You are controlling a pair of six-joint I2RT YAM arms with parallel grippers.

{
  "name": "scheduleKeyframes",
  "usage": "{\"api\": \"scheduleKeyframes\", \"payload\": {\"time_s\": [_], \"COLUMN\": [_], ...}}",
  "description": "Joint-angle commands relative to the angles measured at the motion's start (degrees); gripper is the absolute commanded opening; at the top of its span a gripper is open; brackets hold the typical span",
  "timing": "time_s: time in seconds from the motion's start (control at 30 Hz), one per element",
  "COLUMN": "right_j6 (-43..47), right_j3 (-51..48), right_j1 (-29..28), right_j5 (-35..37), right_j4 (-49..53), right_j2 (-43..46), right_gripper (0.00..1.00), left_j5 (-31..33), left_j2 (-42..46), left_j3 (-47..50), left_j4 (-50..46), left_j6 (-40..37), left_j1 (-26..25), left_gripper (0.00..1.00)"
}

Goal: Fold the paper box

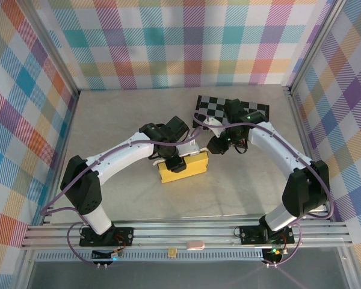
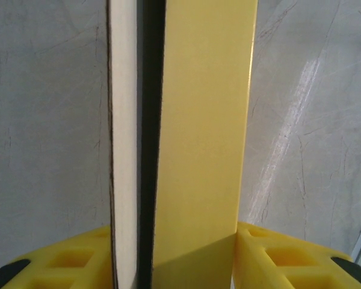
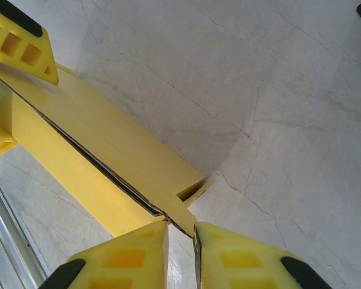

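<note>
The paper box (image 1: 182, 168) is a mustard-yellow shallow box held up above mid-table. In the left wrist view the paper box (image 2: 204, 120) stands on edge between my yellow fingers (image 2: 66, 262), and my left gripper (image 2: 174, 265) is shut on it. In the top view my left gripper (image 1: 177, 158) sits over the box's middle. My right gripper (image 1: 216, 146) is at the box's right end. Seen from the right wrist, the box (image 3: 108, 144) has a narrow dark seam, and my right gripper (image 3: 182, 232) pinches its end flap (image 3: 183, 212) between nearly closed fingertips. The left gripper's fingers (image 3: 24, 42) clamp the middle.
A black-and-white checkered board (image 1: 231, 109) lies behind the right arm, near the back right. Plaid walls close in the grey table (image 1: 108, 120) on three sides. A metal rail (image 1: 186, 232) runs along the near edge.
</note>
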State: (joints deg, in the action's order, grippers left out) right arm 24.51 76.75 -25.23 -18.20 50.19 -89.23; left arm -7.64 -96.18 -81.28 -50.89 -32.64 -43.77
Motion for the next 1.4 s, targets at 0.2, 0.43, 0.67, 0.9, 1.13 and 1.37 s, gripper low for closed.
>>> {"api": "scheduleKeyframes", "payload": {"time_s": [0.2, 0.43, 0.67, 0.9, 1.13, 1.37], "right_j6": [0.6, 1.4, 0.0, 1.1, 1.2, 0.6], "right_j3": [0.2, 1.8, 3.0, 3.1, 3.1, 3.6], "right_j1": [-0.9, -0.9, -0.6, -0.6, -0.6, -0.7], "right_j5": [2.2, 4.3, 5.0, 0.6, 0.7, 1.2], "right_j4": [0.5, 0.7, 0.6, 2.0, 1.7, 1.9], "right_j2": [-0.8, -1.7, -1.0, -2.0, -3.3, -3.4], "right_gripper": [0.3, 0.39, 0.42, 0.41, 0.35, 0.22], "left_j5": [-1.7, -2.0, -2.3, -2.7, -2.7, -2.5], "left_j2": [0.0, -0.1, -0.5, -0.9, -1.2, -1.3], "left_j3": [-1.8, -1.9, -1.9, -2.1, -2.1, -2.4], "left_j4": [-0.9, -1.2, -1.6, -1.7, -1.9, -2.0], "left_j6": [0.8, 0.6, 0.4, 0.3, 0.3, 0.2], "left_j1": [0.4, 0.4, 0.4, 0.4, 0.5, 0.5], "left_gripper": [0.45, 0.44, 0.42, 0.4, 0.4, 0.4]}}
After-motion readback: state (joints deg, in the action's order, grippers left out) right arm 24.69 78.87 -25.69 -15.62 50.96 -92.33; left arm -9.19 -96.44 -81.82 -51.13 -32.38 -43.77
